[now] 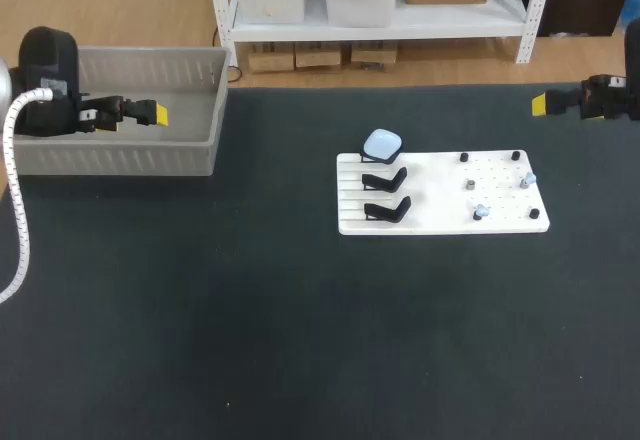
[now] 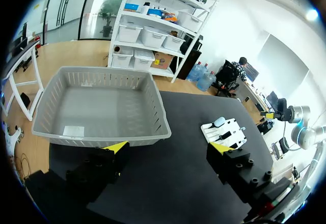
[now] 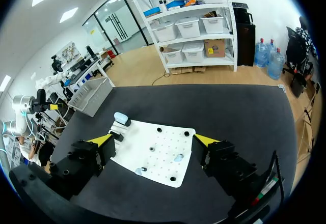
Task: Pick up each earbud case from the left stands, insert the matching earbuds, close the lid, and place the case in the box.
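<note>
Left hand (image 2: 167,147) and right hand (image 3: 154,139) both spread; earbuds (image 1: 481,210) on white board (image 1: 440,222) tiny, indistinct.

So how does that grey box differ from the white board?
The grey box has tall slatted walls; the white board lies flat. The box shows no case; the board carries a pale blue earbud case. The left gripper is by the box; the right one is near the board. Both rest on the table.

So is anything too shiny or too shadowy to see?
Head view: no glare on the dark table, and the white board is bright yet its black stands show clearly. Left wrist view: the grey box is evenly lit inside. Right wrist view: the board shows no glare either.
</note>
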Controlling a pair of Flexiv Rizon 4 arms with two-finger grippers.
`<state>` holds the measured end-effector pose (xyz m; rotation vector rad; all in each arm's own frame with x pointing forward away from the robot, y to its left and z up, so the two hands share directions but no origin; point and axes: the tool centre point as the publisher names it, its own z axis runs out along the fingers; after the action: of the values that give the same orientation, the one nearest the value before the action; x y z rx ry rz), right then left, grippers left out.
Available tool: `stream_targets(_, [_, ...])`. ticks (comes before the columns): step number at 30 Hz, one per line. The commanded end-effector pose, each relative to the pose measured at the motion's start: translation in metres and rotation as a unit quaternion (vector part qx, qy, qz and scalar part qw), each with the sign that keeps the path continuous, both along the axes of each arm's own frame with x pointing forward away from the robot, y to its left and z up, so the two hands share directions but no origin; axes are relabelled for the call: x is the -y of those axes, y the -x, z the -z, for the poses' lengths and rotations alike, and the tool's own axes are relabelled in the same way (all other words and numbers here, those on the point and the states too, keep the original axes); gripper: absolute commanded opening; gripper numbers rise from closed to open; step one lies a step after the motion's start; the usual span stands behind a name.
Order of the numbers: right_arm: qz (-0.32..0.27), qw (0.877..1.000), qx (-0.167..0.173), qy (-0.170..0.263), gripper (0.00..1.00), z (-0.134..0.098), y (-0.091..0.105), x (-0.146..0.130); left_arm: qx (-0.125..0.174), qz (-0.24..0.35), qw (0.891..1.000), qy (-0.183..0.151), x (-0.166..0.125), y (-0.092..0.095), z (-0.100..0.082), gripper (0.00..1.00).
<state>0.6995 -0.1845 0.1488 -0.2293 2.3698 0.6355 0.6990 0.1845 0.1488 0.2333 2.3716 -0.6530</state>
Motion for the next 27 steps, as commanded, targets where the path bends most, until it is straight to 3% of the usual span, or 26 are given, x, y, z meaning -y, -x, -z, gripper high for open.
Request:
stream_targets(1, [0.0,1.0,0.0,0.001,1.0,0.0,0.0,0.0,0.006,0.045,0.998,0.036,-0.003,-0.001,0.0,1.0])
stream_targets(7, [0.0,1.0,0.0,0.001,1.0,0.0,0.0,0.0,0.047,0.121,0.991,0.032,-0.007,-0.005,-0.002,1.0])
stream_targets(10, [0.0,1.0,0.0,0.001,1.0,0.0,0.0,0.0,0.085,0.194,0.977,0.037,-0.005,-0.012,-0.008,1.0])
stream_targets(12, [0.0,1.0,0.0,0.001,1.0,0.0,0.0,0.0,0.1,0.222,0.97,0.016,-0.002,-0.017,-0.011,1.0])
stream_targets(14, [0.0,1.0,0.0,0.001,1.0,0.0,0.0,0.0,0.115,0.264,0.957,0.024,0.003,-0.019,-0.016,1.0])
stream_targets(21, [0.0,1.0,0.0,0.001,1.0,0.0,0.0,0.0,0.15,0.367,0.918,-0.003,0.028,-0.028,-0.029,1.0])
stream_targets(27, [0.0,1.0,0.0,0.001,1.0,0.0,0.0,0.0,0.175,0.45,0.875,-0.038,0.058,-0.032,-0.031,1.0])
